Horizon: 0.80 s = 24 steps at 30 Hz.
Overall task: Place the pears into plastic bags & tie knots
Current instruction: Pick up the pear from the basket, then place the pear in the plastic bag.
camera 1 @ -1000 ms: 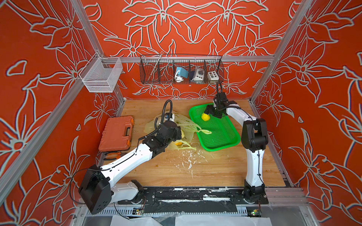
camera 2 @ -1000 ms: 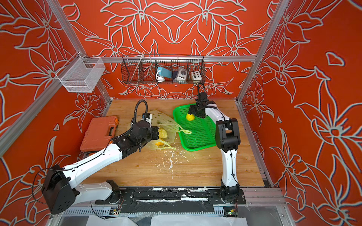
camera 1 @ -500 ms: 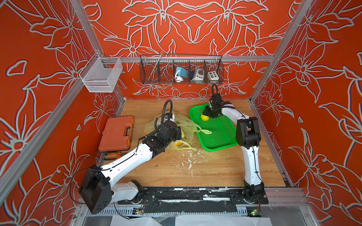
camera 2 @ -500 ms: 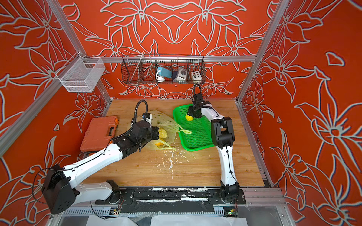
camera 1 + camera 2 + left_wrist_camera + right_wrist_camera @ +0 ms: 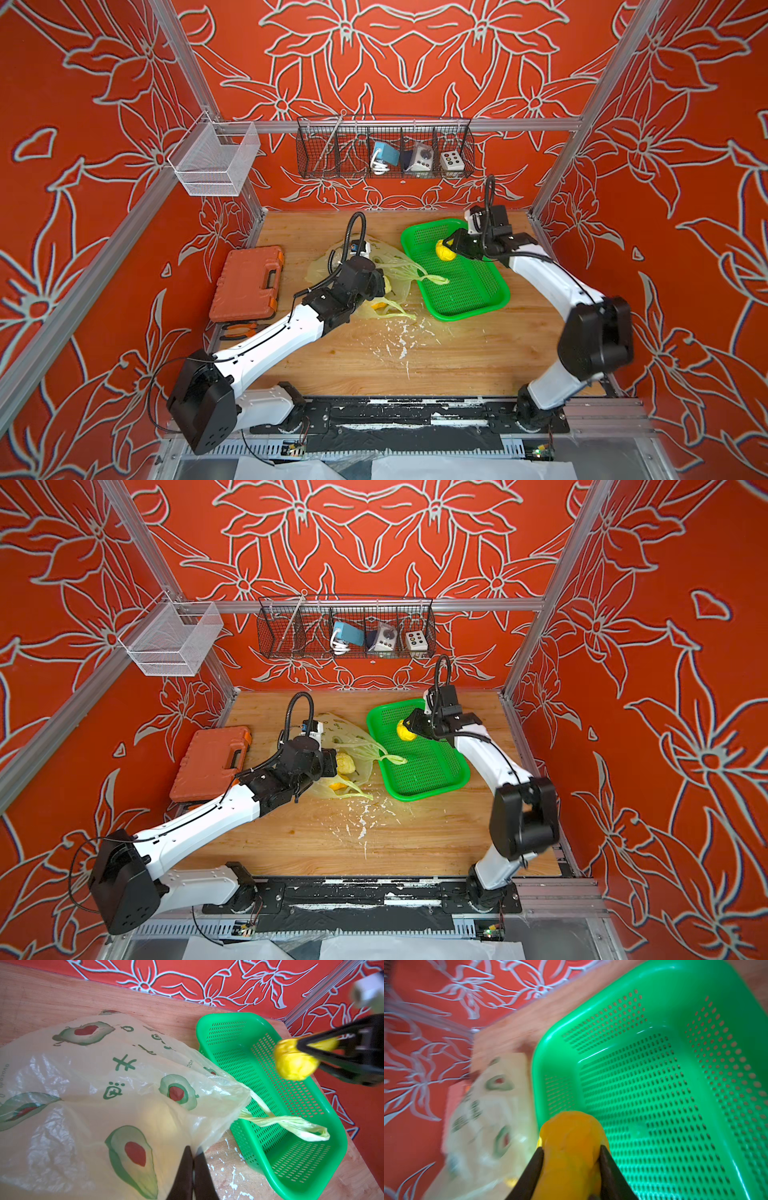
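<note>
**A:** Where's the bright yellow pear [image 5: 444, 251]?

**B:** Clamped between the jaws of my right pincer [image 5: 572, 1148]. It hangs above the far end of the green basket [image 5: 478, 299], off its floor.

**A:** And the plastic bag [image 5: 93, 1076]?

**B:** It lies on the wooden table [image 5: 457, 353] just beside the basket, with one strap handle [image 5: 286, 1122] draped over the rim. My left pincer [image 5: 193, 1150] is clenched on the edge of the bag's mouth. A pale pear [image 5: 345, 762] and an orange-yellow pear [image 5: 336, 786] sit in the bag, close to that pincer.
</note>
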Each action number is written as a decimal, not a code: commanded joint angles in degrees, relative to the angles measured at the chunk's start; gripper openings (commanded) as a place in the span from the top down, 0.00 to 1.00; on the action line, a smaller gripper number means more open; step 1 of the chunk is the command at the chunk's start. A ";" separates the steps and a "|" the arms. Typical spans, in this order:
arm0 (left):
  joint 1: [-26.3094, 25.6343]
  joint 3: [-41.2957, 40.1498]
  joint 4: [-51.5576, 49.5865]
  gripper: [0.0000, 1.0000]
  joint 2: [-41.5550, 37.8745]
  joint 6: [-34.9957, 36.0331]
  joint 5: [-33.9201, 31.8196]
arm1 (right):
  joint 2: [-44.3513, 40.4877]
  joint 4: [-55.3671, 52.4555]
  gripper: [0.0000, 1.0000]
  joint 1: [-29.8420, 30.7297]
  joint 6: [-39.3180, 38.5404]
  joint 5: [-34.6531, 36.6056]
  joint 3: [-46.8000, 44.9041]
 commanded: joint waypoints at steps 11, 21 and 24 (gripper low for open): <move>0.30 -0.50 -0.18 1.00 -0.62 0.27 -0.15 | -15.90 5.27 0.73 18.21 8.64 -3.78 -15.59; 0.21 -0.85 0.06 1.00 -1.51 0.07 0.29 | 5.88 15.05 0.73 22.43 6.63 -0.72 -5.58; 0.14 -0.92 0.17 1.00 -1.66 -0.14 0.44 | 11.90 15.79 0.73 22.90 6.68 -0.02 -0.48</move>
